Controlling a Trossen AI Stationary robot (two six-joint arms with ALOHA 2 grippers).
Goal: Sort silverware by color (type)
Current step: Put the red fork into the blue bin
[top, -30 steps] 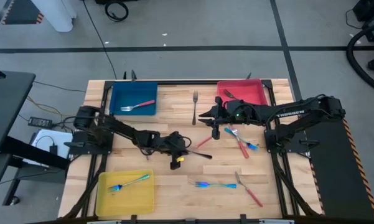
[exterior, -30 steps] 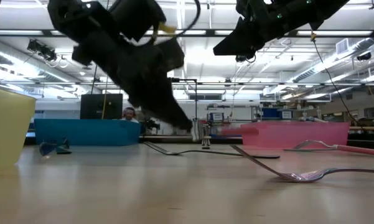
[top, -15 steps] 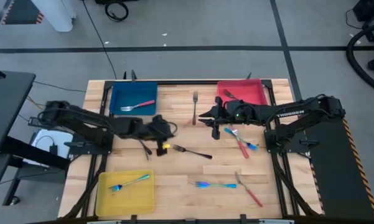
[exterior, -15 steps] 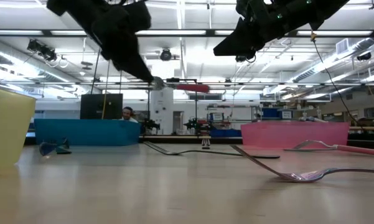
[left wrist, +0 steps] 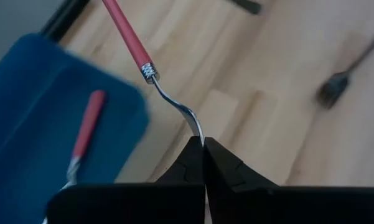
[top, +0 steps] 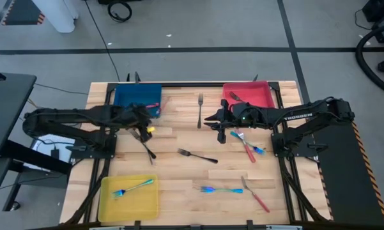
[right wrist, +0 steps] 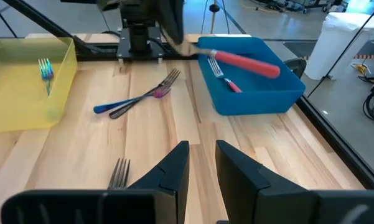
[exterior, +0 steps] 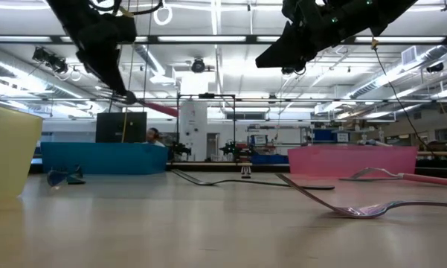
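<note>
My left gripper (top: 145,121) hangs above the table by the blue tray (top: 124,97), shut on a red-handled utensil (left wrist: 127,34). Its handle (exterior: 160,109) sticks out past the fingertips, over the tray's corner (right wrist: 246,62). Another red-handled fork (left wrist: 87,130) lies in the blue tray. My right gripper (top: 217,121) waits open above the table, by the red tray (top: 249,96). Dark forks (top: 198,156) and red and blue utensils (top: 246,144) lie flat on the wood. My left gripper pinches the red-handled utensil by its metal end (left wrist: 197,129) between both fingertips (left wrist: 193,155); the head itself is hidden between the fingers. The fingers slant down from the table's left. The utensil is lifted clear, its red handle reaching out beyond the fingertips along their line.
The yellow tray (top: 105,201) at the near left holds a blue fork (top: 134,187). A dark fork lies in the red tray (top: 233,97). A grey fork (top: 200,108) lies between the far trays. A blue fork (top: 217,190) and a red-handled piece (top: 257,197) lie near the front edge.
My left gripper has risen from the middle of the table and swung toward the left and far side, up to the blue tray. The red-handled utensil came with it, lifted clear of the wood. My right arm has kept still.
</note>
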